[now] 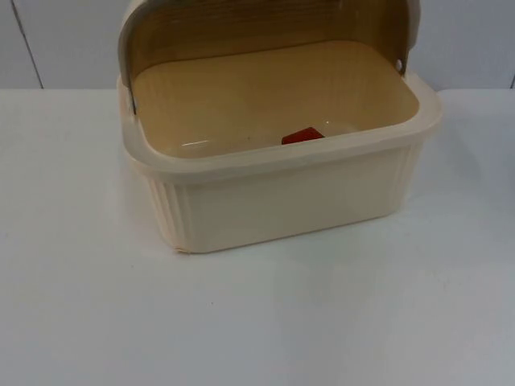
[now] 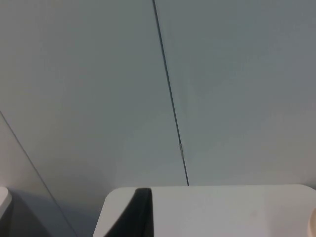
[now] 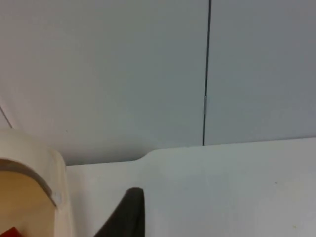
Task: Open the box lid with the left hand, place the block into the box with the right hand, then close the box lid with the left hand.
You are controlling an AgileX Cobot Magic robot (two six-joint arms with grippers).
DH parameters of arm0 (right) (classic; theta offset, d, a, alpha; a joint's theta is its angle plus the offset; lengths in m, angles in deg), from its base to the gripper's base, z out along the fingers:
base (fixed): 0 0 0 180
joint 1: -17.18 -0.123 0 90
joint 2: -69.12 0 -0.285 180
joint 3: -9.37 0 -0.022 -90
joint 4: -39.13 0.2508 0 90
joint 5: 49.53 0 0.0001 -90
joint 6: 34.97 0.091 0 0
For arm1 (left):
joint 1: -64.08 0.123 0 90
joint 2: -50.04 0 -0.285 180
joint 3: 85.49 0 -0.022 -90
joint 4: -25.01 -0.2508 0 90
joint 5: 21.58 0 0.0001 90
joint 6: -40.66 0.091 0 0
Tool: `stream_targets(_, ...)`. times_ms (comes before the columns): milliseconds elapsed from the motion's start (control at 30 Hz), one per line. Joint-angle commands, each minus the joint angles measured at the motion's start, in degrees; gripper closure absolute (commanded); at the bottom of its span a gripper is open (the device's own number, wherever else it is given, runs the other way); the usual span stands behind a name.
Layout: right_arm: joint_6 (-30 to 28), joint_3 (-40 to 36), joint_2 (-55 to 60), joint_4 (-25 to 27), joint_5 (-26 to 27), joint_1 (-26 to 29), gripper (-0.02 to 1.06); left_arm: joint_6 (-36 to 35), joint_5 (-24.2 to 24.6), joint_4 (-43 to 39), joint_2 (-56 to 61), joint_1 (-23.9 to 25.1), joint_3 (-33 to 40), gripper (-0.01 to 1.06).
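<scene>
The red block (image 1: 302, 136) lies on the floor of the cream box (image 1: 282, 201), close against the inside of the front wall, so that only its upper part shows over the rim in the top view; a small red corner of it (image 3: 10, 231) also appears in the right wrist view, inside the box (image 3: 29, 163). The box stands on the white table (image 1: 257, 322) toward the far edge, near the grey partition wall (image 1: 64, 40), its ribbed front wall facing the camera and turned slightly off square. Its lid (image 1: 265, 24) is open — swung up and back over the rear of the box, the wood-toned inner face turned toward the camera. The right gripper (image 3: 129, 212) hangs just beside the box's end, a single black fingertip visible over the bare table (image 3: 222, 187); whether it is spread or pressed together I cannot tell. The left gripper (image 2: 136, 212) is held off to the other side, looking across a corner of the table (image 2: 222, 207) at the partition wall (image 2: 98, 74) — again one black fingertip only, so its spread cannot be told either.
</scene>
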Motion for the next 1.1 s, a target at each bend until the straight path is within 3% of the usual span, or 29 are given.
stream_targets(0,0.4,-0.1,-0.3,-1.0,1.0,0.4,-0.01,-1.9,0.9,0.6,0.3,0.1,0.1,0.00)
stream_targets(333,-2.1,0.0,-4.7,-3.5,2.2,0.4,-0.01,-2.8,0.0,-1.5,0.3,0.1,0.1,0.00)
stream_targets(433,3.3,0.0,-7.1,-5.5,0.7,0.4,-0.01,-3.5,0.0,-0.1,-0.1,0.1,0.1,0.00)
stream_targets(533,3.5,0.0,-7.8,-7.4,-0.9,0.4,-0.01,-1.0,-0.8,2.5,-1.2,0.1,0.1,0.00)
stream_targets(733,5.1,0.0,-7.1,-7.4,-2.4,0.4,-0.01,8.0,-6.0,17.5,-10.4,0.1,0.1,0.00)
stream_targets(867,5.3,0.0,-6.6,-7.4,-2.5,0.4,-0.01,11.3,-10.5,22.5,-16.9,0.1,-0.5,0.00)
stream_targets(1000,5.3,0.0,-6.5,-7.5,-2.6,0.4,-0.01,16.0,-9.5,26.9,-23.7,-0.2,-5.0,0.00)
stream_targets(1067,5.3,0.0,-6.5,-8.2,-3.3,0.4,-0.01,21.5,-6.7,31.9,-27.1,-1.2,-10.0,0.00)
